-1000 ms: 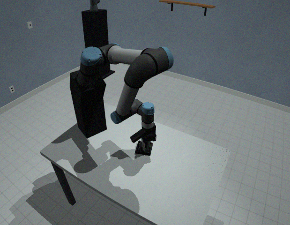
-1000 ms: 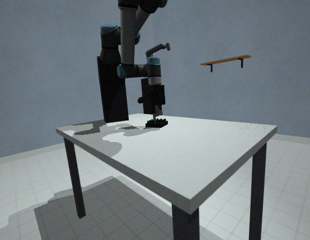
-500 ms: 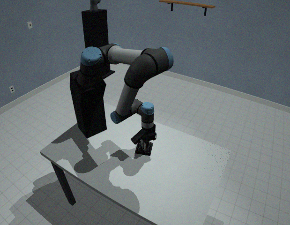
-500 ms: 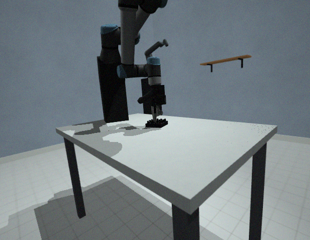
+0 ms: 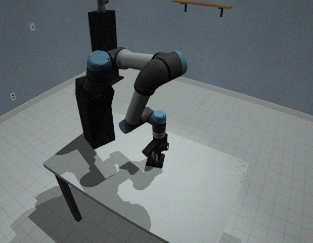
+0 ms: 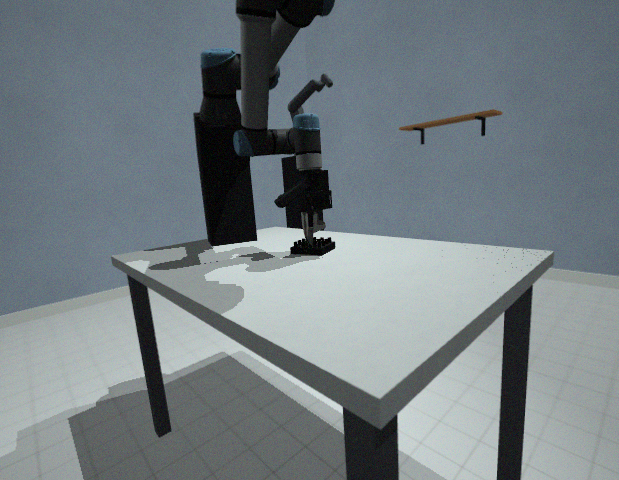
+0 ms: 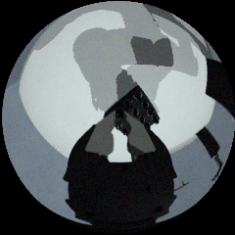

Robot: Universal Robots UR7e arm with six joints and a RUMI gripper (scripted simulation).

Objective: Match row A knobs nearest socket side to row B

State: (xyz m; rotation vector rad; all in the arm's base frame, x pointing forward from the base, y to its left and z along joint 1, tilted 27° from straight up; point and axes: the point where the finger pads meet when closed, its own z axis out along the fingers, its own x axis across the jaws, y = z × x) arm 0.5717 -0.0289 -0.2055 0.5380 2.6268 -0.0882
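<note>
The black knob box [image 5: 154, 165] [image 6: 305, 251] [image 7: 148, 117] sits on the table, with short black knobs [image 7: 138, 95] standing up in rows. My gripper [image 5: 157, 160] [image 6: 310, 242] [image 7: 118, 111] points straight down over the box, its grey fingertips low among the knobs. The fingers are nearly together and appear shut on one knob near an edge of the box; the wrist view shows dark knob shapes at the tips. Which knob it is, I cannot tell. The fingers and gripper body hide part of the box. The knob marks, row letters and socket are too dark and small to read.
The box stands on the white table [image 5: 192, 183] [image 6: 381, 310], with arm shadows beside it. The arm's black pedestal [image 5: 98, 117] [image 6: 226, 206] stands at the table's far left edge. A wooden shelf [image 5: 203, 3] [image 6: 449, 120] hangs on the wall, well away.
</note>
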